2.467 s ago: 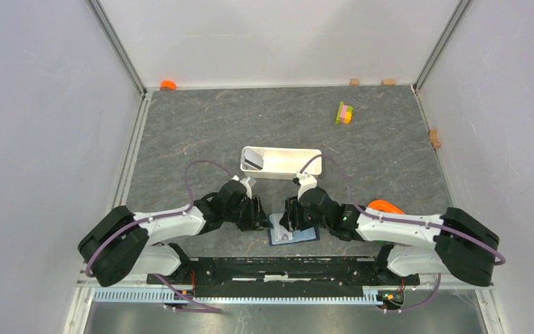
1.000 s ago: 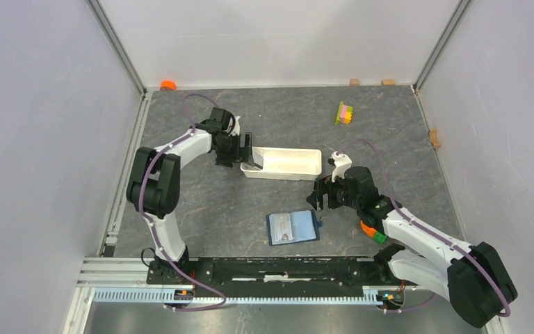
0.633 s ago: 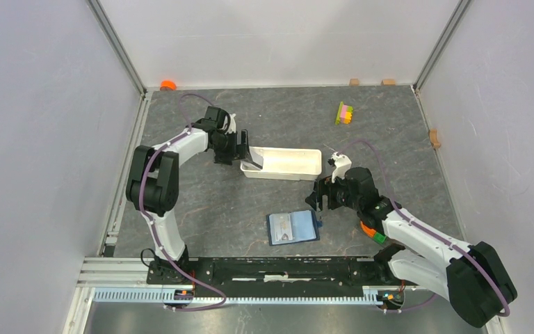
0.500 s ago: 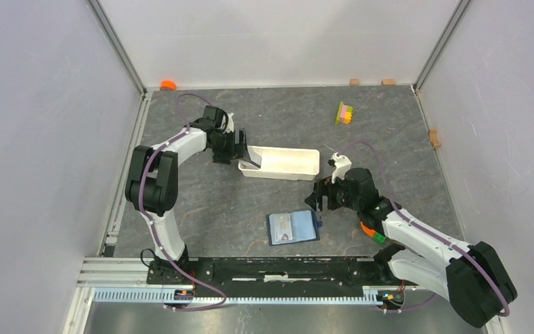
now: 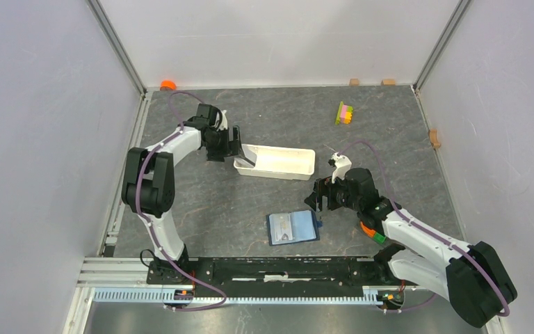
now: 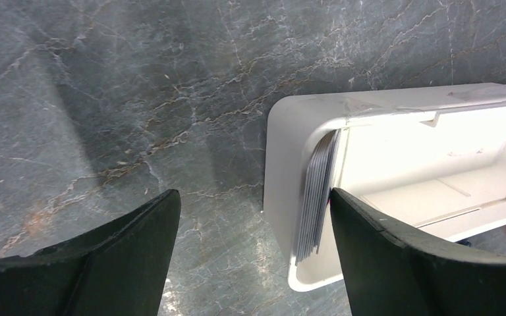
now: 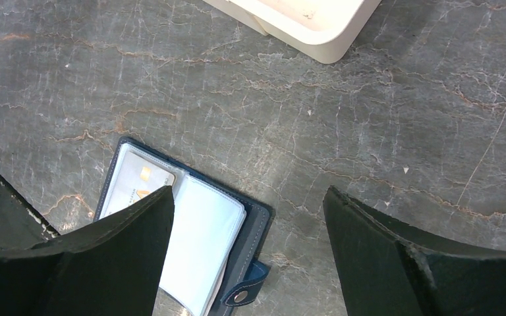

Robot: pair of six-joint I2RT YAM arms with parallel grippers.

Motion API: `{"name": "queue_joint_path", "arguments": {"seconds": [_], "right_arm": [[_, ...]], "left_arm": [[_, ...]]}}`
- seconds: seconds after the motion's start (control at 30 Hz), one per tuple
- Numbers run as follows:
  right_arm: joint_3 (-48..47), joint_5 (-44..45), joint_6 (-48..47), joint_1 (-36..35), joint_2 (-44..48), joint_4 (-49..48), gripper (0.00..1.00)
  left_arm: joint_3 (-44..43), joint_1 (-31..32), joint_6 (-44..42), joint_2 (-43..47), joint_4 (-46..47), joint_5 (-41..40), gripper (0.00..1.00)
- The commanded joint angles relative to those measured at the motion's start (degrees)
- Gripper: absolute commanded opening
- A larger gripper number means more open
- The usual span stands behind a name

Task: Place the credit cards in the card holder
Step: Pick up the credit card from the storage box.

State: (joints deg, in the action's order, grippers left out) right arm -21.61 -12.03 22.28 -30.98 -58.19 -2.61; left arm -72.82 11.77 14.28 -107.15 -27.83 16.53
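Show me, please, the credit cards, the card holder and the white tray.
credit cards [image 6: 316, 197], left wrist view, stack's edges.
card holder [image 7: 204, 243], right wrist view, clear inner pocket.
white tray [image 6: 282, 171], left wrist view, end wall.

A long white tray [image 5: 281, 172] is set mid-bench [image 5: 403, 153]; a yellow-pink-green block stack [image 5: 345, 113] is placed far right, an orange piece [image 5: 168, 85] far left.

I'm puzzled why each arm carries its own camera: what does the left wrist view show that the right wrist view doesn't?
Left wrist only: the credit cards, a stack standing on edge against the end wall inside the white tray. Right wrist only: the card holder lying open on the table, one card in a pocket. Both: part of the tray, the grey table, and open jaws on the left gripper and right gripper.
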Motion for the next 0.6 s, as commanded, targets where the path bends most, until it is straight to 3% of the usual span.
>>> {"name": "queue_joint_path", "arguments": {"seconds": [0.0,0.23,0.47,0.57], "right_arm": [[0.64,-0.91,0.38,0.31,-0.09,-1.78,0.88],[0.76,-1.06,0.51,0.31,0.07,-1.69,0.87],[0.95,-1.48,0.58,0.32,0.01,-1.78,0.87],[0.95,-1.74,0.68,0.3,-0.26,-1.86,0.87]], "left_arm": [[-2.07,-1.22,-0.48,3.85,-0.64,-1.58,0.89],[-1.85,-1.75,-0.77,4.97,-0.82,-1.78,0.86],[-1.75,-2.0,-1.28,5.92,-0.86,-1.12,0.62],[-1.72,-1.94,-1.19,6.04,-0.93,-0.24,0.56]]}}
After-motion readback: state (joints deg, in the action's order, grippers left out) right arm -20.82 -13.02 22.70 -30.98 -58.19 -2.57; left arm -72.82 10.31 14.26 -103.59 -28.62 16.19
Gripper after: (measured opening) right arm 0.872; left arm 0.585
